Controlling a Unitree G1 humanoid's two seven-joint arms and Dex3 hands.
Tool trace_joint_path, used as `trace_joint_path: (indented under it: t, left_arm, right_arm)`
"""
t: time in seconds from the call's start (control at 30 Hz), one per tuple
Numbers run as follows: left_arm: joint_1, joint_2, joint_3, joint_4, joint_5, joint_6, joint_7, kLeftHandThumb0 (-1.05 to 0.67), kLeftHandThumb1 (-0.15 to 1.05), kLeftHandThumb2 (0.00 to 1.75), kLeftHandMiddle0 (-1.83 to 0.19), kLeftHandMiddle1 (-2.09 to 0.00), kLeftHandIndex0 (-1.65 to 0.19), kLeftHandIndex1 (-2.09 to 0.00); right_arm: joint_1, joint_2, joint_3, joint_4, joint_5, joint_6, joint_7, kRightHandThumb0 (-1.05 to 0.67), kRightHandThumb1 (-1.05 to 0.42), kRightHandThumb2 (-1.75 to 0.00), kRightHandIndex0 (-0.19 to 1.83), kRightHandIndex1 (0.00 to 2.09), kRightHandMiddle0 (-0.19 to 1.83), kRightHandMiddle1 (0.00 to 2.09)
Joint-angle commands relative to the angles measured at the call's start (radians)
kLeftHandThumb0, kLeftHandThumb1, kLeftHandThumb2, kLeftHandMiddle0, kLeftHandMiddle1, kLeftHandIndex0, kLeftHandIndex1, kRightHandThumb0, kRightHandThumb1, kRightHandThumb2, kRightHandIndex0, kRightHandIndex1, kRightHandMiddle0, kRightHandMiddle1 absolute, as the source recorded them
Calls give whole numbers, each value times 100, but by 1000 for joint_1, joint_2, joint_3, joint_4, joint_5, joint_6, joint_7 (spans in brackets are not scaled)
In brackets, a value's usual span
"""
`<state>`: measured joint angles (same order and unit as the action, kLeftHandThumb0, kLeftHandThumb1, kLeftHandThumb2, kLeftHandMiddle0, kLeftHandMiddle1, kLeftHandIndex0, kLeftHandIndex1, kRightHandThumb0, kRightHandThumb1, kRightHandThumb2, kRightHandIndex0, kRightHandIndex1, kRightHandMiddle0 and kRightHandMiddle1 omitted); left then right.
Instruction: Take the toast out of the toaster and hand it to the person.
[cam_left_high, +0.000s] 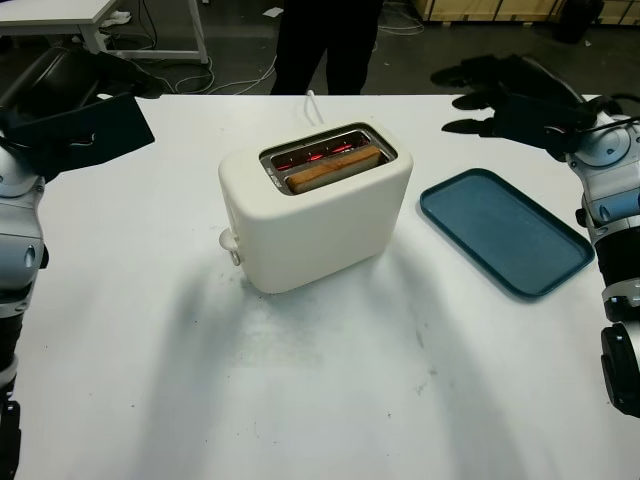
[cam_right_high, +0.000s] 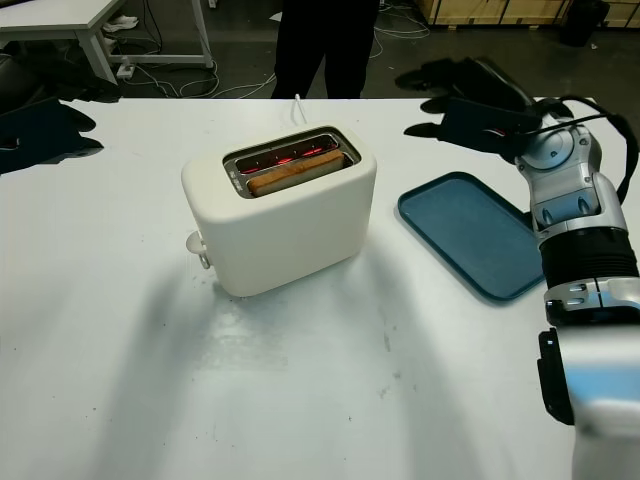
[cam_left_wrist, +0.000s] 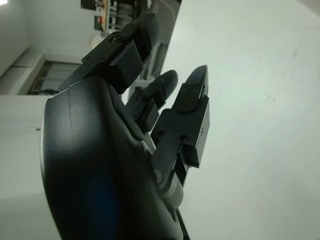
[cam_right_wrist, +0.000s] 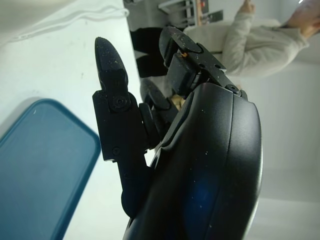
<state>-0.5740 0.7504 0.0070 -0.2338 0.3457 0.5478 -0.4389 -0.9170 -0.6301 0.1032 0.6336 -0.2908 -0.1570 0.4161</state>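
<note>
Toast sits in the near slot of the cream toaster. We judge it light, brittle and hot; pinch its exposed top edge. Left robot hand and right robot hand, flanking the toaster, hold nothing.

The floor is dark grey. Cables lie on it. A white table stands far back.

cream-white plastic two-slot toaster, slots glowing red inside | golden-brown slice of toast | dark teal rounded rectangular tray | plain white tabletop | black robot left hand | black robot right hand | person in black trousers, cream top
</note>
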Motion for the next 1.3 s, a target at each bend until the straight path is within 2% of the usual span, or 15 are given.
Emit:
trace_joint_path:
  t: [0.0,0.2,0.37,0.7,1.1,1.27]
  left_arm:
    - [14,-7,10,-19,-6,-4,3,11,86,1,-73,-30,-75,-2]
    - [46,-40,36,-61,-19,7,22,12,88,1,-72,-29,-73,-1]
    - [61,-50,36,-88,-15,52,21,8,91,1,-68,-27,-70,0]
    - [80,-58,36,-98,-21,45,31,7,91,1,-68,-27,-70,0]
    - [122,-90,43,-139,-24,88,41,7,92,6,-65,-26,-67,0]
    - [140,-90,36,-140,-21,103,35,2,92,9,-64,-26,-65,0]
  right_arm:
    - [11,-13,-8,-30,9,-4,8,-50,-92,-8,73,2,62,1]
    - [43,-11,-28,-82,26,18,19,-48,-92,-7,72,1,62,1]
    - [68,8,-34,-102,37,36,30,-45,-92,-8,70,0,59,0]
    - [162,31,-58,-167,65,90,13,-59,-92,-12,69,0,60,1]
    - [203,27,-90,-217,96,134,15,-50,-92,-12,67,0,58,0]
    - [205,25,-88,-230,93,147,14,-45,-92,-12,67,0,57,0]
